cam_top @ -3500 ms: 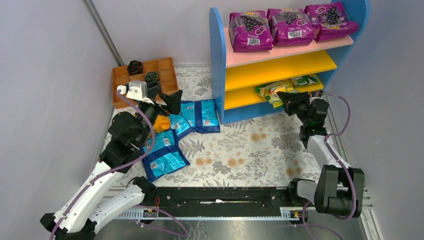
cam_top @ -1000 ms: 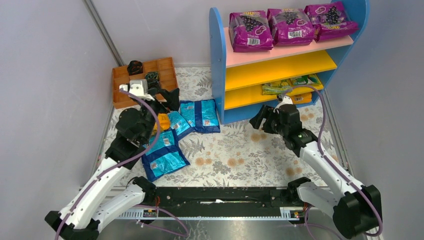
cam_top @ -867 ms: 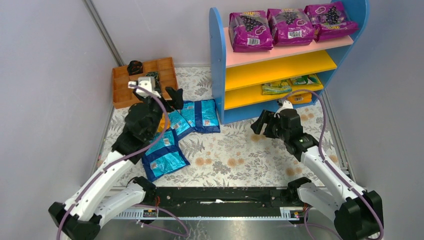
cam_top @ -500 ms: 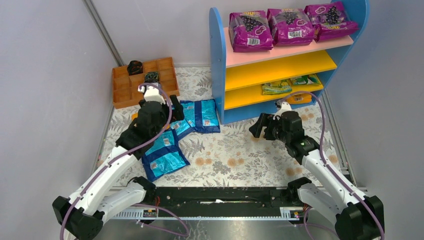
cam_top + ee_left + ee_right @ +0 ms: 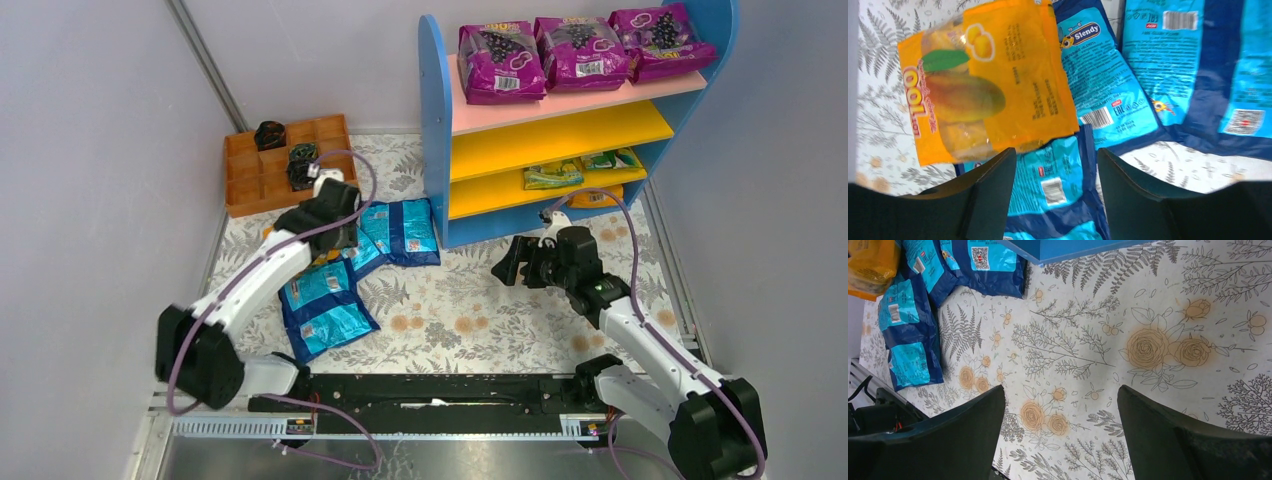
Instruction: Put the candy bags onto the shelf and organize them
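Pincers both stand parted and empty: from above, the left gripper (image 5: 338,222) hangs over the blue candy bags (image 5: 400,228) beside the shelf (image 5: 436,130), the right gripper (image 5: 508,262) in front of it; in the left wrist view, the fingers (image 5: 988,200) sit near the edge of an orange bag (image 5: 983,85) lying on blue ones; in the right wrist view, the wide jaws frame the floral mat (image 5: 1148,300).

white-shelled left arm (image 5: 250,285), matching right arm (image 5: 650,345), chunky black joint housings, thin purple-grey cable (image 5: 350,153) looped along each, dark matte claw fingers (image 5: 988,200), long black base rail (image 5: 440,390)

Blue and orange candy bags (image 5: 405,228) lie beside shelf (image 5: 435,120).
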Controlling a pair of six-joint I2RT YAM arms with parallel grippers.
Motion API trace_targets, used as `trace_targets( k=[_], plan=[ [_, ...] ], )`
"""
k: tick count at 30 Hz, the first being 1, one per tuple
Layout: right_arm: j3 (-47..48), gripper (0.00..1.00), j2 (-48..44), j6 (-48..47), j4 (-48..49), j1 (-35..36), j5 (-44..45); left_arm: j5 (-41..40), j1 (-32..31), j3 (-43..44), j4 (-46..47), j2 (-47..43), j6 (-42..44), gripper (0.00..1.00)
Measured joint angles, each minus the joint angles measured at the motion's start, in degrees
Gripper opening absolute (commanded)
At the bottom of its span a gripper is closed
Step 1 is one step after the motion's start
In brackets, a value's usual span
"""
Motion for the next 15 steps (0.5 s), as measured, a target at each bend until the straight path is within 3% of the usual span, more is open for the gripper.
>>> trace_targets(
  k=[5,9,13,15],
  plan=[
    [-1.38,0.89,-1.70,0.02,0.13,0.00,-0.63,-1.73,-0.02,4.59,-0.31,11.61,5.07,0.73],
    [-1.55,0.89,-2.58,0.04,0.11,0.00,-0.98,-3.21,-0.02,5.44,0.22,16.63,7.89,0.59],
    [-1.55,0.89,-3.06,0.04,0.09,0.00,-1.01,-4.72,-0.04,5.42,0.85,19.19,10.19,0.58],
    [-1.55,0.89,-3.06,0.07,0.07,0.00,-1.03,-6.01,-0.28,5.16,1.60,19.39,10.97,0.64]
  ],
)
